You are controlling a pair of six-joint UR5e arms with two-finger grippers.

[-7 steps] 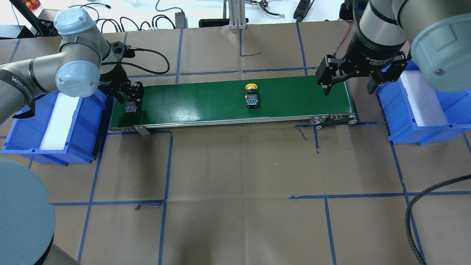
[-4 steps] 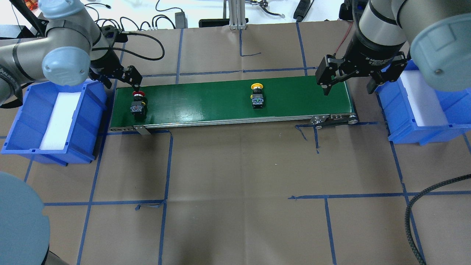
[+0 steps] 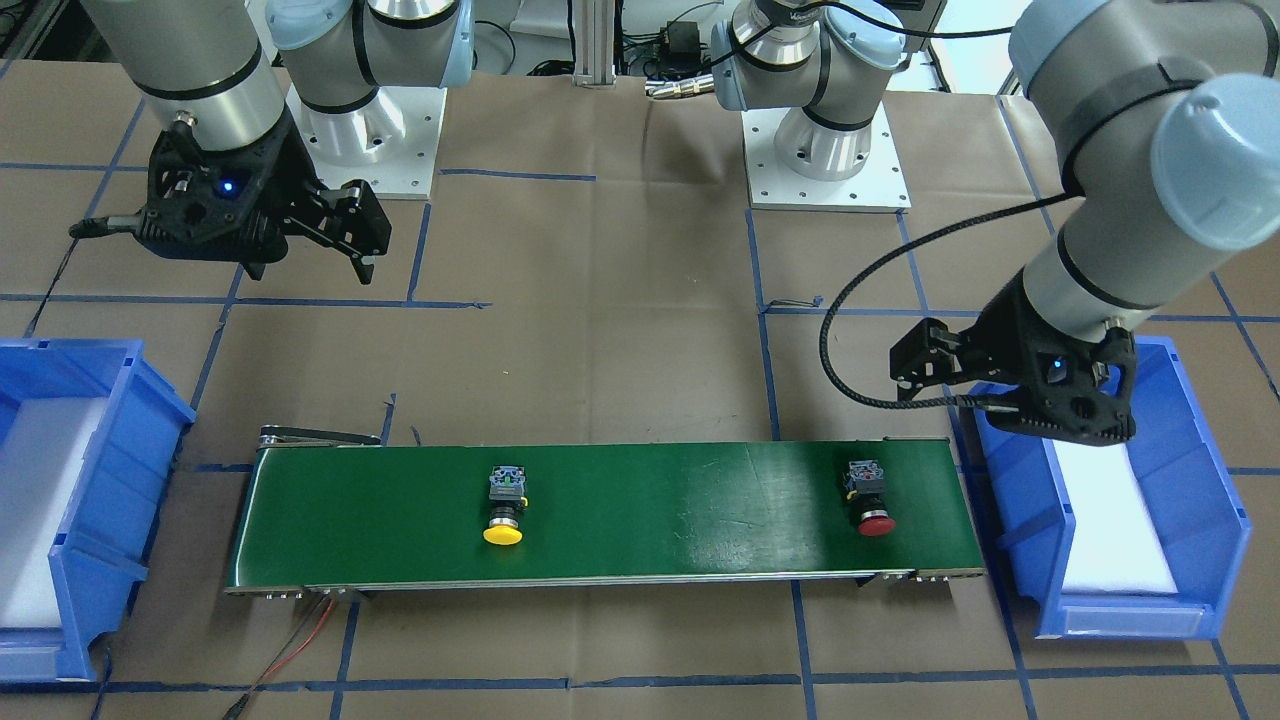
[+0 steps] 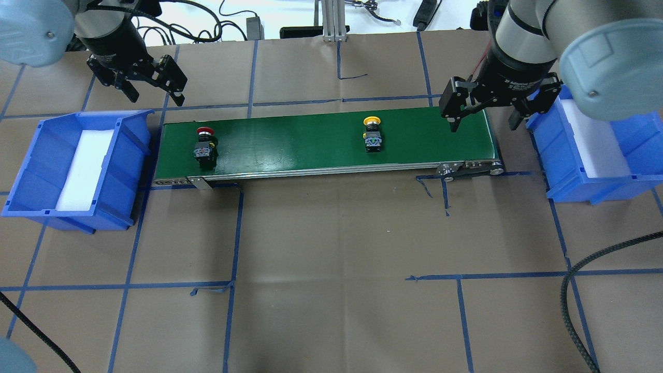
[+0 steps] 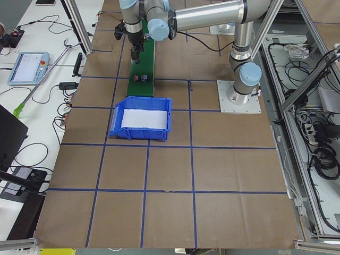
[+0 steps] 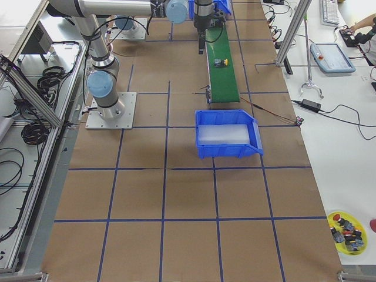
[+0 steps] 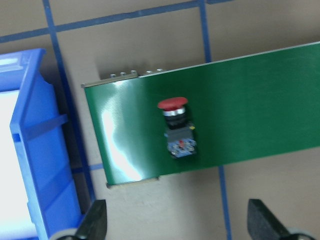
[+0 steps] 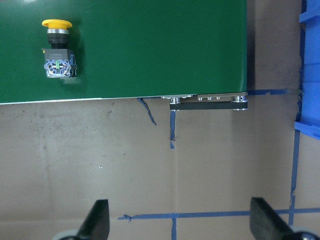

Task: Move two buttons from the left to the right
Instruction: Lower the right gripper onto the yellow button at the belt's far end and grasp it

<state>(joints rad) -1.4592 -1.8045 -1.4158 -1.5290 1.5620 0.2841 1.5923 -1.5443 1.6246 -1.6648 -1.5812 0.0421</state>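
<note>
Looked to me like you were about halfway: both buttons sat on the green belt [image 4: 290,140], the red button [image 4: 204,145] near its left end, the yellow button [image 4: 372,135] right of middle. Neither was in the right bin [image 4: 595,187]. Your left gripper [image 4: 155,97] and right gripper [image 4: 483,125] hung spread wide, holding nothing.

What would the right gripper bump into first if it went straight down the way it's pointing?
Probably just the brown paper. Its wrist view shows the right gripper open over bare paper, beside the end of the green belt, with the yellow button well off to one side. Depth is unclear, so it's a guess.
</note>
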